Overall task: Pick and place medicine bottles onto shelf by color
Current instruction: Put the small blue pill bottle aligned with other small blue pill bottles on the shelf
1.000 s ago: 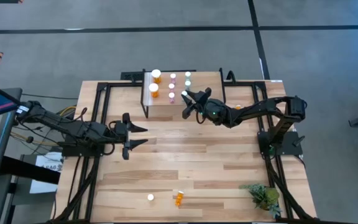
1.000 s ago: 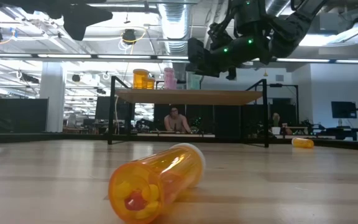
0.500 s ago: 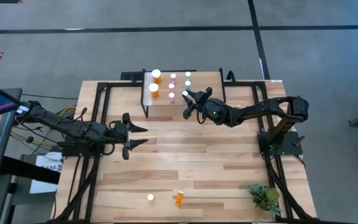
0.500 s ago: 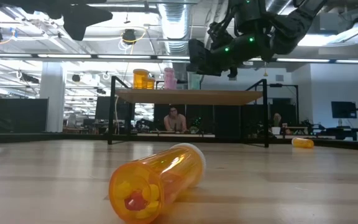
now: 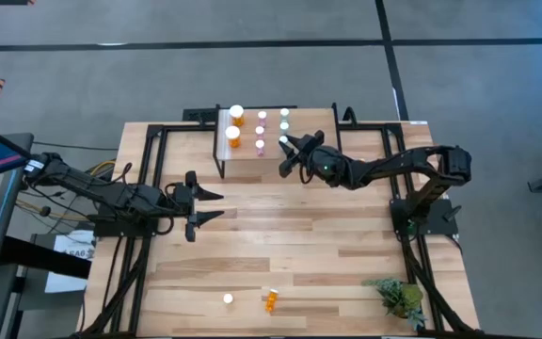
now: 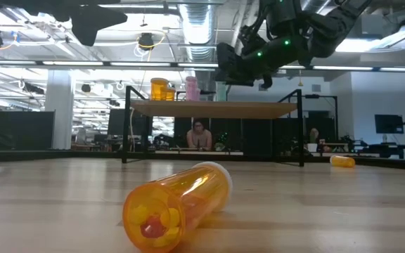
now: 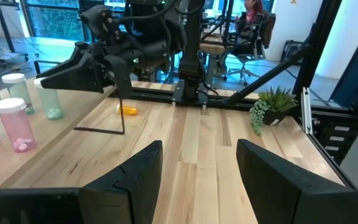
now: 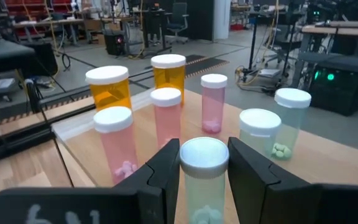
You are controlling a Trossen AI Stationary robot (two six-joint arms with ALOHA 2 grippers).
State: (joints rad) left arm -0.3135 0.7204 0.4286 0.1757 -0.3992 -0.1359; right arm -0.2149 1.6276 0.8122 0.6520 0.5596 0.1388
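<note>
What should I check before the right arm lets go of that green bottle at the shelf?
1. Right tool grips the green bottle: ok, a finger on each side of it.
2. Bottle upright: ok.
3. Bottle in the green row: ok, it sits in line with the two green ones already there.
4. Bottle base resting on the shelf: cannot tell, the base is hidden.
5. Clearance from the nearest pink bottle: ok, a gap shows.
6. Left tool out of the way: ok, open over the table's left half, far from the shelf.
</note>
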